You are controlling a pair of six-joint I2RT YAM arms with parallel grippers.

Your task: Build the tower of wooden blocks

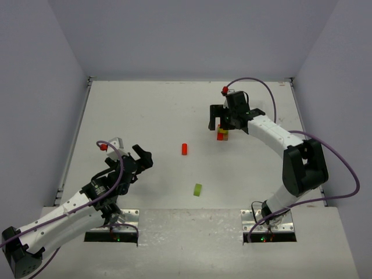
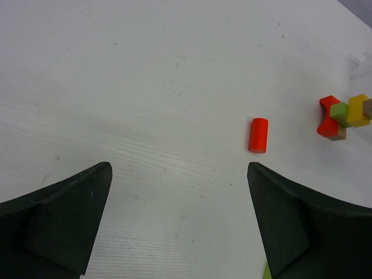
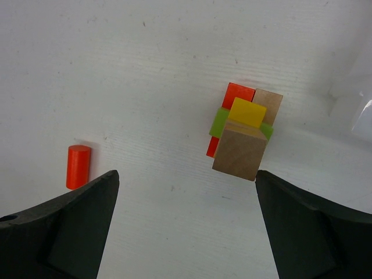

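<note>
From above, my right gripper hangs released right over the tower, which stands on the far right part of the desk. My left gripper is also spread wide and holds nothing, low on the left side. The red cylinder lies loose between the two, about as near to one as to the other, with its long axis running far-to-near. The green piece lies apart, closer to the arm bases.

In the left wrist view, the left gripper is empty. The red cylinder sits ahead and to the right of centre, its length pointing almost straight away from me. I judge my jaws would close across its narrow width after a shift rightward. The tower is further right.

In the right wrist view, the right gripper is open. The tower is just ahead and slightly right, with a plain brown block on top. The red cylinder lies off to the left.

I can read no brand, label or writing anywhere.
</note>
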